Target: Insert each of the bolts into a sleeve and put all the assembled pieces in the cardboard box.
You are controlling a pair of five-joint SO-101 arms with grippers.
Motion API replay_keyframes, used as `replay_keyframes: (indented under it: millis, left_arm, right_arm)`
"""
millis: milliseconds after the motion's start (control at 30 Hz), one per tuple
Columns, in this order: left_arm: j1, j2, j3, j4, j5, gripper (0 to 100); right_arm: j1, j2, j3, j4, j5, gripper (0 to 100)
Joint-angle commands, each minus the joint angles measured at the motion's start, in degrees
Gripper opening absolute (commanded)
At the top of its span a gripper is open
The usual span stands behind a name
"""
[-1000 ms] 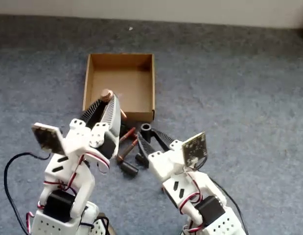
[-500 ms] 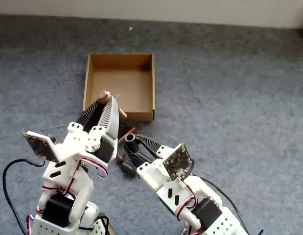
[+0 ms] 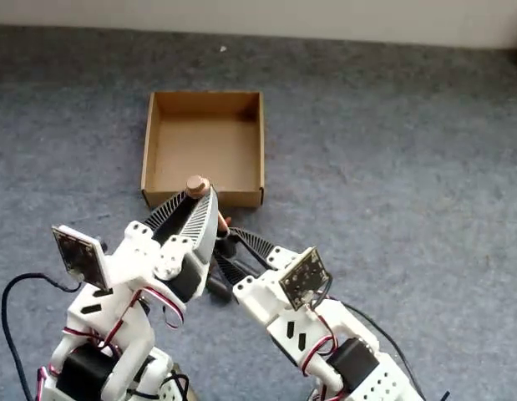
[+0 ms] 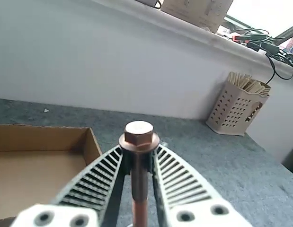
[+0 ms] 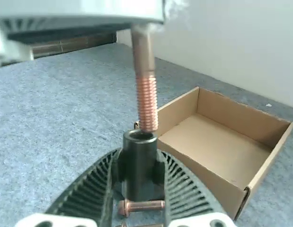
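Since the earlier frame my left arm carried the bolt [image 5: 145,90] sideways, and its threaded tip now hangs at the mouth of the sleeve [image 5: 138,163]. Left jaws pinch the copper-coloured shank under the hex head. Right jaws pinch the black sleeve upright. Both parts look rigid and smooth, so I judge them slippery. Just beyond the jaws stands the cardboard box [image 3: 148,142].

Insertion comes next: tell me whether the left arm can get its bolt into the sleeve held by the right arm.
Probably yes. The bolt hangs upright in the left fingers, its threaded tip right at the open mouth of the sleeve, with nothing between them.
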Motion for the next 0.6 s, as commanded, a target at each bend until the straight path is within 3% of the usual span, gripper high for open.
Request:
replay_keyframes:
  millis: [0, 567]
  left_arm:
    - [1.3, -0.6, -2.8, 1.1, -0.8, 1]
    - [1.3, -0.7, -2.9, 3.5, -0.9, 1]
  right_arm:
    - [-0.8, -0.7, 8.1, -1.8, 4.9, 0.5]
    - [2.2, -0.7, 8.1, -3.3, 4.9, 0.5]
